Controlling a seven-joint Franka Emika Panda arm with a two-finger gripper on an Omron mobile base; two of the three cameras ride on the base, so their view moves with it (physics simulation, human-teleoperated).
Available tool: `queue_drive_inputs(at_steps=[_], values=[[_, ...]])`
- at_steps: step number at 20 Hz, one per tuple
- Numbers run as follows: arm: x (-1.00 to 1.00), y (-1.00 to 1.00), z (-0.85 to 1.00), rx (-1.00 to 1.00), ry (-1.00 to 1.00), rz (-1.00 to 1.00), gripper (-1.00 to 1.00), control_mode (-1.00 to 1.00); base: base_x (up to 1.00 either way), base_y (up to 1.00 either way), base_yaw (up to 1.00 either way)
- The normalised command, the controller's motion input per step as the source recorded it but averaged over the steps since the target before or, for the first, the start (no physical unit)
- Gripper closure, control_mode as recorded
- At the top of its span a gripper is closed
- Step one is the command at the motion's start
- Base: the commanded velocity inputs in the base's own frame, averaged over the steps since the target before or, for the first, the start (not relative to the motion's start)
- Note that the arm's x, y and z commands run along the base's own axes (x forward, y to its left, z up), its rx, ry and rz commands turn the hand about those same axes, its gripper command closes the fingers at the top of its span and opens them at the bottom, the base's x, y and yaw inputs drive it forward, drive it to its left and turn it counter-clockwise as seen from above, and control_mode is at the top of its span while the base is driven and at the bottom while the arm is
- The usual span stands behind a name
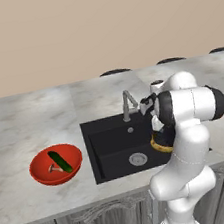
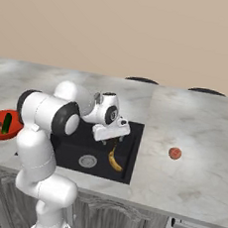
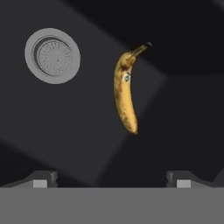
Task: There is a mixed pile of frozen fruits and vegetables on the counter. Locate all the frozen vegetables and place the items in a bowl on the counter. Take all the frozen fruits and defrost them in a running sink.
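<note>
The yellow banana lies on the floor of the black sink, right of the round silver drain. My gripper hangs open above it, fingers wide apart and holding nothing. From the right base view the gripper points down into the sink just over the banana. A small red round fruit rests on the counter right of the sink. The red bowl left of the sink holds the dark green cucumber and the pale mushroom.
A grey bent faucet stands at the sink's back edge. My own arm crosses over the sink's right half. Grey cabinet doors run under the counter's front edge. Dark round shapes sit at the counter's far edge.
</note>
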Motion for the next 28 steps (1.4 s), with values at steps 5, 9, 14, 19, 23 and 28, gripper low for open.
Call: queue_drive_inputs(at_steps=[5, 9, 14, 19, 23, 28], values=[[-0.09, -0.21, 0.34, -0.14, 0.02, -0.14, -1.00, -1.00, 0.00, 0.00, 0.00], [0.00, -0.46, 0.70, -0.14, 0.01, -0.09, -1.00, -1.00, 0.00, 0.00, 0.00], [0.00, -0.69, 0.41, 0.00, 0.08, -0.22, -1.00, -1.00, 0.00, 0.00, 0.00], [-0.02, -0.71, 0.41, 0.00, 0.05, -0.21, -1.00, -1.00, 0.00, 0.00, 0.00], [-0.02, -0.64, 0.16, 0.05, 0.04, -0.14, -1.00, -1.00, 0.00, 0.00, 0.00], [-0.03, -0.58, -0.13, 0.12, 0.03, -0.09, -1.00, -1.00, 0.00, 0.00, 0.00]])
